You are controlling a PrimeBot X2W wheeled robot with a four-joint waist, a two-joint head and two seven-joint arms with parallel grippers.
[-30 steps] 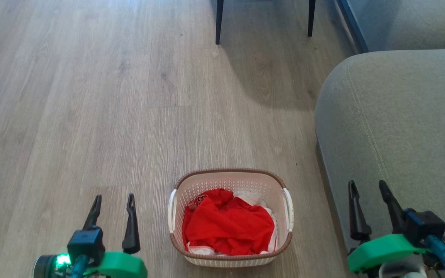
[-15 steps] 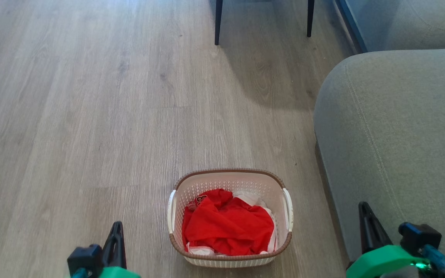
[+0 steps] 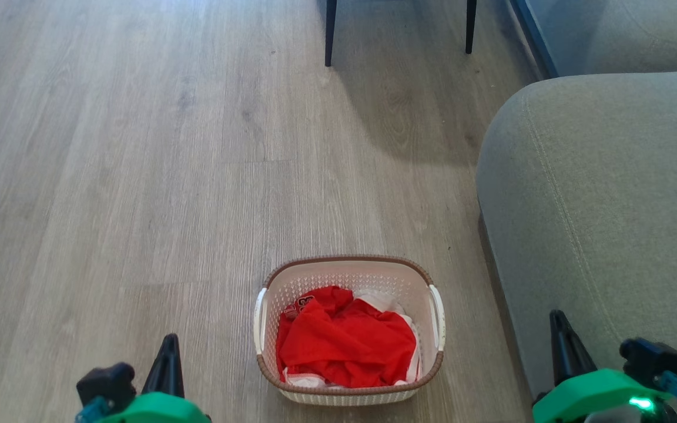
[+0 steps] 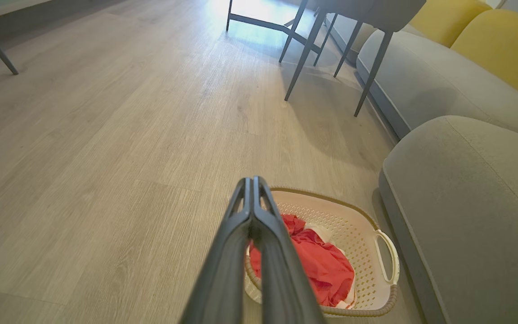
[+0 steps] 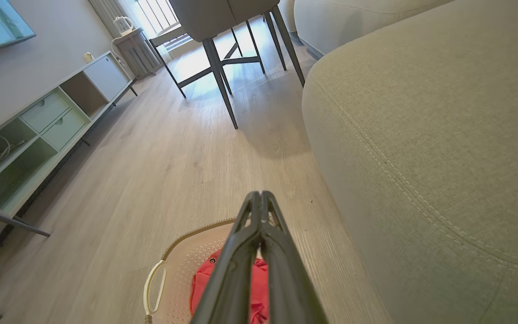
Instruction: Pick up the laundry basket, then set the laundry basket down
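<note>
The laundry basket (image 3: 347, 259), cream with a brown rim and white side handles, stands on the wood floor in the lower middle of the head view. Red and white clothes (image 3: 344, 343) lie inside it. My left gripper (image 3: 168, 342) is low at its left, shut on nothing and apart from the basket. My right gripper (image 3: 557, 320) is low at its right, in front of the sofa, also shut and empty. In the left wrist view the shut gripper (image 4: 252, 180) points over the basket (image 4: 358, 234). The right wrist view has its shut gripper (image 5: 259, 194) above the basket (image 5: 182, 265).
A grey sofa arm (image 3: 603, 194) rises close to the basket's right side. Dark furniture legs (image 3: 330, 32) stand on the floor far ahead. A low media cabinet (image 5: 38, 130) lines the left wall. Open wood floor (image 3: 138, 176) stretches ahead and to the left.
Both grippers went from open to shut and drew back toward the bottom of the head view. The basket has stayed on the floor.
</note>
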